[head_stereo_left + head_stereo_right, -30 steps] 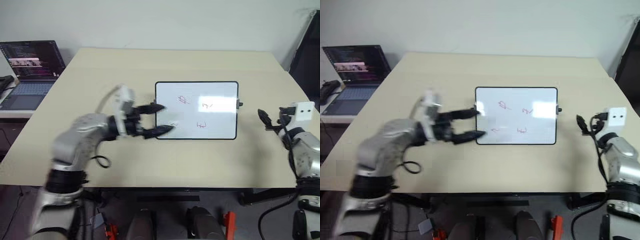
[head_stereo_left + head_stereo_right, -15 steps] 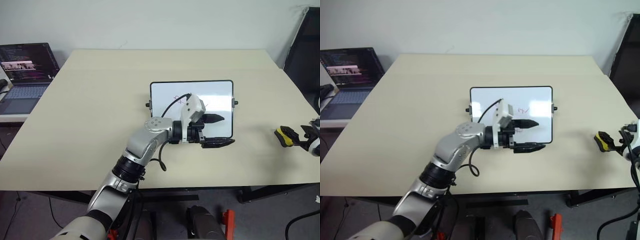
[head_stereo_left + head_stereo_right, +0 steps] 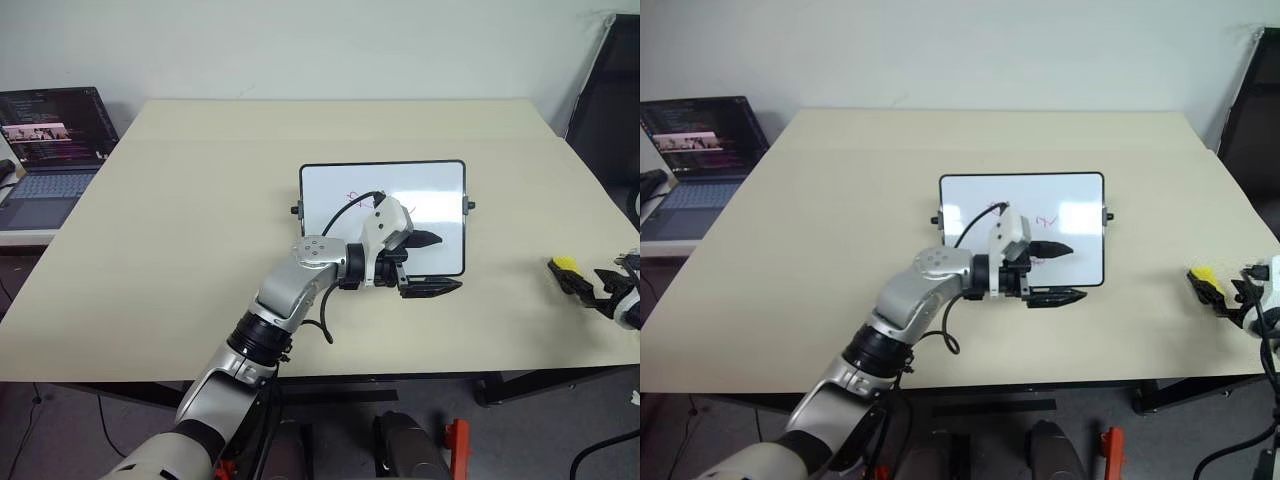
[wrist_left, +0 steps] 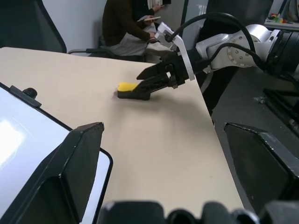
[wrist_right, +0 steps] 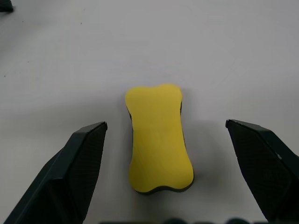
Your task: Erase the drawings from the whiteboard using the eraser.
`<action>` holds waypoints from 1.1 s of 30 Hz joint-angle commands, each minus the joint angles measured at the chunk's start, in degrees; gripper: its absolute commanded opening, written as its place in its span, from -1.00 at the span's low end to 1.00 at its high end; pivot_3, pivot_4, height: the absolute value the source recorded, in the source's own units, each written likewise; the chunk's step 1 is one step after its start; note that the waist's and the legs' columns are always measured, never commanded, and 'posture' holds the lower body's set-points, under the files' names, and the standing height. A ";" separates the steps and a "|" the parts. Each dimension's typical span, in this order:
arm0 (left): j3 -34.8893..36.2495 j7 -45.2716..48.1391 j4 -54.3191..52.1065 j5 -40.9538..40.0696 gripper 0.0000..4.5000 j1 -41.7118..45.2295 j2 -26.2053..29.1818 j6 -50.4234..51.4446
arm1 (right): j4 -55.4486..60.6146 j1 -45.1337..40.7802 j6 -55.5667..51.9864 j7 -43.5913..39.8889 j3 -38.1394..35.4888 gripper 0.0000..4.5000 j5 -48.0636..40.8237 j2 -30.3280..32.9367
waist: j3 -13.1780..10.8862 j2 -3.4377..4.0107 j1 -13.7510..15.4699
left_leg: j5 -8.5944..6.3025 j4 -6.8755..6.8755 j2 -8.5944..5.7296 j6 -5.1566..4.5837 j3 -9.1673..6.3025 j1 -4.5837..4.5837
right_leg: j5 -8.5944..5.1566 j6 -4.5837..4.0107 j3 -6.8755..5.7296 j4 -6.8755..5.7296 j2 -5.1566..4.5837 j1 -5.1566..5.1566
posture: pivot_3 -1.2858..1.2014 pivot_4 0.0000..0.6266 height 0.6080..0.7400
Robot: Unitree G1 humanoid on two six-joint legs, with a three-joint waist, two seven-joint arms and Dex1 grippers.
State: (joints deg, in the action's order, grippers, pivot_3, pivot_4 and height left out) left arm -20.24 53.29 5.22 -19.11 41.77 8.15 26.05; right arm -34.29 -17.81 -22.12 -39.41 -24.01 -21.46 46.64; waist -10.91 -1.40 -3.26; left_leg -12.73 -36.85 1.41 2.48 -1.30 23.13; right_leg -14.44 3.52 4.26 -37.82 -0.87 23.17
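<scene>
Compared with a second ago, the left pincer (image 3: 432, 263) has swung from the whiteboard's left edge across to the right and now hangs over the whiteboard's (image 3: 330, 190) near right corner, its two fingers spread wide with nothing between them; one fingertip lies over the white surface, the other over the bare tabletop (image 3: 180, 240) just past the near frame. The right pincer (image 3: 590, 290) has dropped toward the right edge of the tabletop, and the eraser (image 3: 563, 265), not visible a second ago, now shows just ahead of it. From half a second ago little has changed.

The right pincer is released: in its wrist view the yellow eraser (image 5: 159, 137) lies flat on the tabletop between the two spread fingers, touching neither. It sits well apart from the whiteboard, near the right edge.

Counts: one whiteboard, one eraser, two pincers, one laptop (image 3: 50, 150) on a separate surface to the far left. Of the drawings (image 3: 1048, 219), three red-purple scribbles are visible on the board around the left arm; whether more lie hidden under the arm cannot be told. A seated person (image 4: 122, 23) shows in the background of the left wrist view.
</scene>
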 commanded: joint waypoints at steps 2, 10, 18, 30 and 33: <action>0.73 0.35 -2.24 -0.17 1.00 -0.08 0.19 0.13 | -0.11 -1.45 0.61 0.09 -0.50 0.99 -0.05 0.00 | 0.01 0.01 -0.01 | 0.00 0.00 0.00 0.00 0.00 0.00 | 0.00 0.00 0.00 0.00 0.00 0.00 | 0.03 -0.52 1.00; 1.36 0.03 -2.51 -0.11 1.00 -0.58 0.97 0.30 | -0.59 -1.92 0.84 0.32 -0.15 -0.03 -0.02 -0.65 | 0.01 0.02 0.01 | 0.00 0.00 0.00 0.00 0.00 0.01 | 0.00 0.00 0.00 0.00 0.00 0.00 | 0.03 -0.52 1.00; 1.74 -0.01 -2.05 0.07 1.00 -0.61 1.59 0.08 | 2.22 -1.46 0.68 0.69 -0.63 -0.48 -0.73 -1.04 | 0.01 0.02 0.00 | 0.00 0.00 0.00 0.00 0.00 0.00 | 0.00 0.00 0.00 0.00 0.00 0.00 | 0.03 -0.52 1.00; 15.98 3.08 -6.35 -6.10 1.00 -3.64 17.70 3.12 | 51.11 -6.06 -13.76 -0.72 0.37 -0.49 -17.27 2.89 | 0.05 0.23 -0.71 | 0.00 0.04 0.15 0.00 -0.12 -0.09 | -0.03 -0.05 -0.08 -0.12 0.17 -0.01 | 0.03 -0.52 1.00; 21.57 7.59 -9.63 -8.93 1.00 -9.16 25.86 4.41 | 54.14 -14.62 -13.99 -1.28 13.22 -0.49 -15.56 -2.48 | 0.04 0.05 -1.64 | 0.00 0.03 0.20 0.01 -0.06 -0.09 | -0.01 -0.08 -0.07 -0.07 0.15 -0.01 | 0.03 -0.52 1.00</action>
State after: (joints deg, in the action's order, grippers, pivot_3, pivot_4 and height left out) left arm -1.90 58.98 -1.64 -26.26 33.27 32.23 30.02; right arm 17.51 -30.74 -35.87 -40.06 -15.57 -37.33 45.09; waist -10.87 -1.35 -4.90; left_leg -12.74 -36.80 1.63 2.49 -1.33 23.03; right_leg -14.45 3.42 4.23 -37.90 -0.72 23.19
